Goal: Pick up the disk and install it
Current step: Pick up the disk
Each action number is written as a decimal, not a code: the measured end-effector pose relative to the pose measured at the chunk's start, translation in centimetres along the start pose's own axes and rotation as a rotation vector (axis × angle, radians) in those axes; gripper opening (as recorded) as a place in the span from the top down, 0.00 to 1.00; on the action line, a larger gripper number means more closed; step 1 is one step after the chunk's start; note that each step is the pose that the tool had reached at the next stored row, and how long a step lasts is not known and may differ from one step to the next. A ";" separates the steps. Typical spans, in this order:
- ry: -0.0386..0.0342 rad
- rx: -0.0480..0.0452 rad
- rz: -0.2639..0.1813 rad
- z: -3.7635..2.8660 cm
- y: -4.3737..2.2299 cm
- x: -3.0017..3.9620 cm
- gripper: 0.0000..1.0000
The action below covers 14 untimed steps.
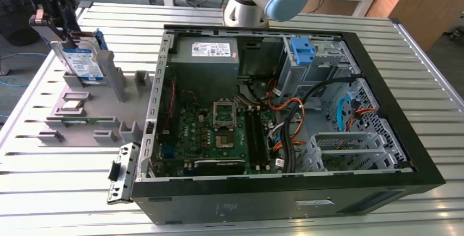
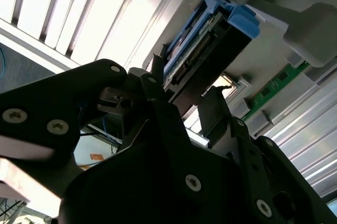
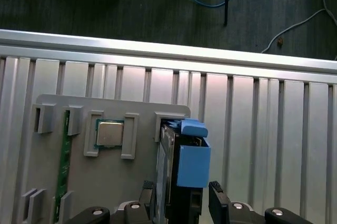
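Observation:
The disk [image 1: 81, 62] stands on edge in a slot of the grey holder tray [image 1: 87, 132] on the exterior view's left, its white-and-blue label facing out. Blue rails frame the disk [image 3: 192, 166] in the first wrist view, and its connector end [image 2: 205, 39] shows in the second. My gripper [image 1: 67, 35] is lowered over the disk's top. In both wrist views its dark fingers straddle the disk, gripper [image 3: 181, 195] and gripper [image 2: 181, 97], and a bright gap shows beside one finger, so it is open.
An open computer case [image 1: 420, 154] lies on the exterior view's right, with a blue bracket [image 1: 301, 48] in its drive cage [image 1: 319, 67]. The tray also holds a processor chip [image 3: 109, 133] and a green memory stick [image 3: 66, 155]. Slatted metal table [image 3: 263, 129] lies around.

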State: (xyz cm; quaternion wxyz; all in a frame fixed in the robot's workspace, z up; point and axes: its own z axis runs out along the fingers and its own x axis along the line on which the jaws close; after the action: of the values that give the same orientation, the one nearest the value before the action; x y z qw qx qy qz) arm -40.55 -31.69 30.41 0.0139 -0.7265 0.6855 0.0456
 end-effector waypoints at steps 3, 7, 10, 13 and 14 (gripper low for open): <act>0.0000 0.0000 0.000 0.12 -0.01 0.00 0.47; 0.0001 -0.0002 0.000 0.20 -0.01 0.00 0.47; 0.0000 0.0001 0.000 0.31 -0.01 0.01 0.47; 0.0000 -0.0001 0.000 0.33 -0.01 0.01 0.47; 0.0000 0.0001 0.000 0.34 -0.01 0.01 0.47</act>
State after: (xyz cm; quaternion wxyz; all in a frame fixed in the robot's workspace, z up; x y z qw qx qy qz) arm -40.55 -31.68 30.07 0.0140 -0.7265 0.6856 0.0456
